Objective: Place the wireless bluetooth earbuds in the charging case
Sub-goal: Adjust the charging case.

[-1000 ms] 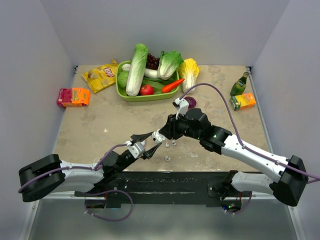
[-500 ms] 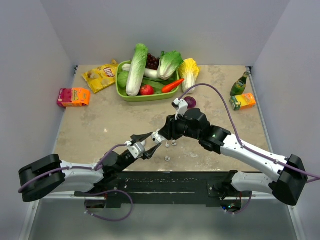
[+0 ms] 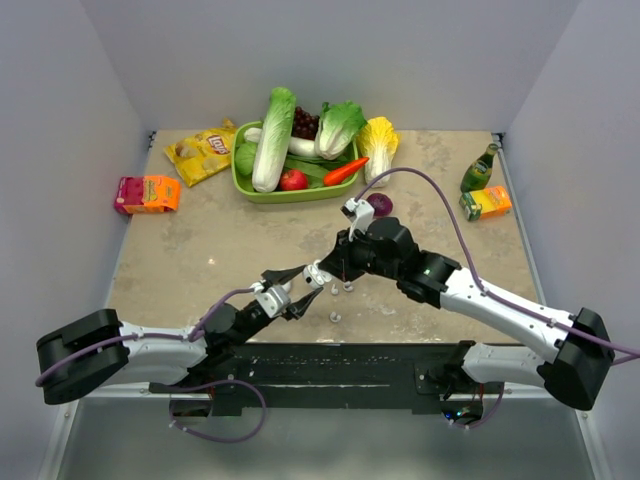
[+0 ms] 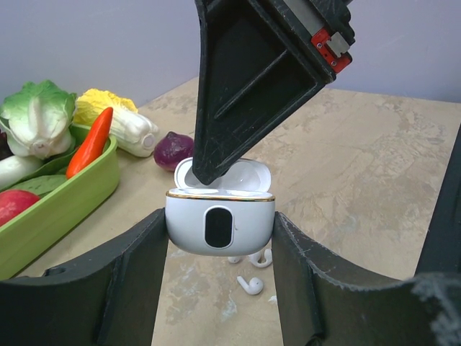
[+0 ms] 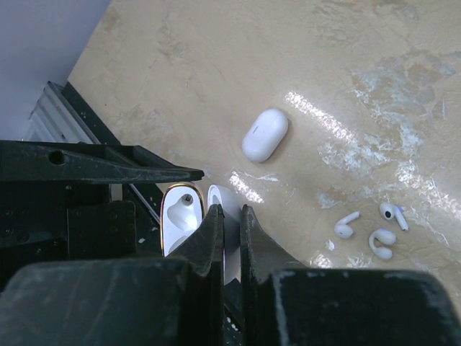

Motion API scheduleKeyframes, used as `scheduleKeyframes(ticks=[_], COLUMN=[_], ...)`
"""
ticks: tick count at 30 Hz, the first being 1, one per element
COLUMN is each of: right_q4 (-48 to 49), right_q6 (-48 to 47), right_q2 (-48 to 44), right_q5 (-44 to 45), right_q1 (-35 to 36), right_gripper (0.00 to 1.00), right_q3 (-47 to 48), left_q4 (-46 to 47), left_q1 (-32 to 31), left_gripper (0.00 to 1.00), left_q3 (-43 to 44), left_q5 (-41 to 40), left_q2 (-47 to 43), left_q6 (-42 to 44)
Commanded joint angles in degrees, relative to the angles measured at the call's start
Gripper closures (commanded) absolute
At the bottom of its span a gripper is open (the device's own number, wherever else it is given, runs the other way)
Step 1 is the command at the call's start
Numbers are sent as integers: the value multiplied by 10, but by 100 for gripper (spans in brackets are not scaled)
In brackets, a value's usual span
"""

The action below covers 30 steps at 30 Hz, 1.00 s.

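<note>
White charging case [image 4: 220,225] clamped in left gripper [image 4: 220,241].

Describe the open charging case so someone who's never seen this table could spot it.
From the green vegetable tray at the back, come toward the arms to the left gripper. The charging case is clamped between its fingers. Unlike the closed white pod lying nearby, its lid is up.

three earbuds [image 5: 346,225] [image 5: 392,214] [image 5: 382,242], two charging cases [image 4: 220,227] [image 5: 264,135], two juice cartons [image 3: 147,193] [image 3: 486,203], one bottle [image 3: 479,170], one chip bag [image 3: 203,152]
</note>
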Motion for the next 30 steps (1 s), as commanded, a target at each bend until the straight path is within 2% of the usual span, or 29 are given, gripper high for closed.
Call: scheduleKeyframes(ticks=[1,4,5,6,7,9,10,11,20,26,29,30], right_q4=[-33,-46,-50,-53,-54,-53,-58,-63,-84,-77,-42,-34], right_q6=[-51,-79,-88,-96,-110,-124,-136,-143,-168,-195,-241,-257], right_q2=[-20,-43,-49,-55,-66,-75,-78,-79,-100,-120,-137,-158], right_q5=[43,57,67,68,70,60,60,60,66,109,91,95], right_q1=[-3,-3,-3,-3,-3,-3,-3,-3,-3,-3,-2,1], right_gripper=[100,100,100,100,100,100,100,100,100,100,100,100], right_q3=[37,54,57,65,69,74,78,82,95,86,59,51], left_q4=[71,-11,-39,-47,-51,-55,-55,-55,-67,-103,-137,-143], left_q1=[-3,-3,-3,-3,-3,-3,-3,-3,-3,-1,18,48], left_gripper=[83,64,61,58,49,40,4,0,0,0,0,0], left_q3=[15,44,56,60,63,67,68,71,88,82,83,84], left_q5=[-10,-17,-18,-12,-7,4,7,10,8,5,54,132], left_q2=[-5,-2,1,8,11,22,25,29,41,-8,-44,-51], left_q6=[-19,-44,-49,-55,-62,-71,-78,-80,-87,-160,-227,-264])
